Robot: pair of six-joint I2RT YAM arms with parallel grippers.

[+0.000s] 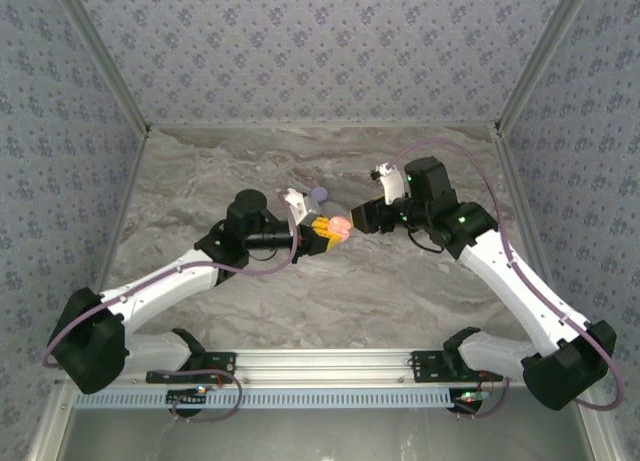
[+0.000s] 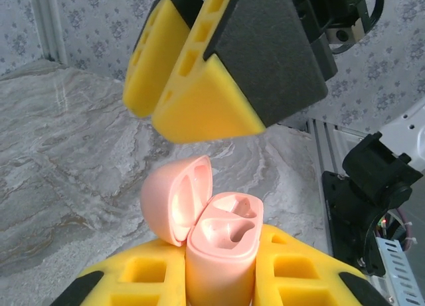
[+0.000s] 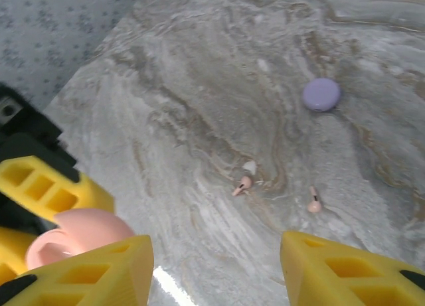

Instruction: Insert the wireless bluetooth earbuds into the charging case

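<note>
Nearest the left wrist lens, the left gripper [image 2: 219, 283] has its yellow pads [image 2: 299, 273] clamped on the base of the pink charging case [image 2: 222, 249]. The case stands upright, its lid [image 2: 174, 198] is swung back toward 10 o'clock, and both sockets are bare. The right gripper [image 3: 216, 279] has its fingers well apart with nothing between them. In its own wrist view the case sits at 9 o'clock, just beside the left-hand finger. The earbuds are not in the case but lie on the marble table [image 3: 199, 87], farther from the lens than those fingers. The nearer earbud [image 3: 242, 184] is at about 12 to 1 o'clock from the gap, with its stem running along a 1-to-7 line. The second earbud [image 3: 314, 201] is at about 2 o'clock, with its stem close to a 12-to-6 line. A pale speck [image 3: 250, 166] sits just beside the nearer one, and I cannot tell what it is. A lilac round case [image 3: 321, 94] lies well beyond, toward 1 o'clock. Since the left arm is busy holding the case, the pick looks to fall to the right arm. Its jaws span 9 to 3, which probably suits the second earbud's axis better than the first's.
</note>
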